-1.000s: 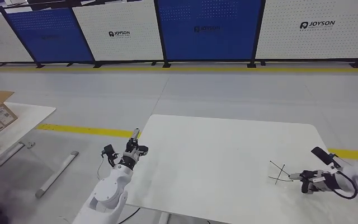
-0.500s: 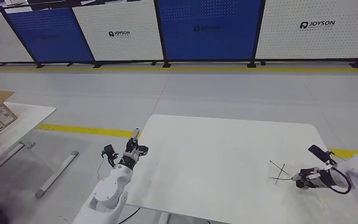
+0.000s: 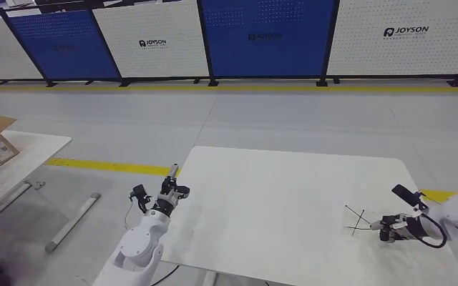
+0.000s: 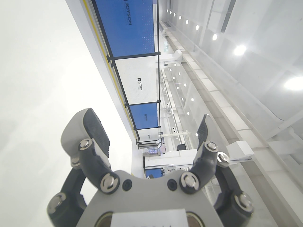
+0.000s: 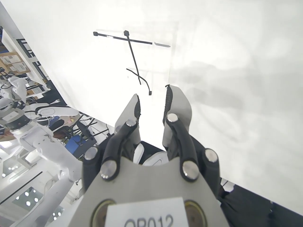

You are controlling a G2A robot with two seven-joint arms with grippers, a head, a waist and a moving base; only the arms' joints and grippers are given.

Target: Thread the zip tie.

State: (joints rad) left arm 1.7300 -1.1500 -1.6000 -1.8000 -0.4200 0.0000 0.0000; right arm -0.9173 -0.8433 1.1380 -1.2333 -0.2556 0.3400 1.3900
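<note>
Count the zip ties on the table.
3, clustered on the table just ahead of the right hand: a long zip tie, a second zip tie crossing it, and a curved zip tie crossing the second's tail, nearest the hand. None looks hidden.

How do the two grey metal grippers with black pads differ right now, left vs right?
The left gripper is spread wide, while the right gripper is open with its fingers closer together. The left gripper sits at the left edge of the white table, far from the thin black plastic zip ties. The right gripper is at the table's right side, with the ties just ahead of its fingertips. Both are open and hold nothing.
</note>
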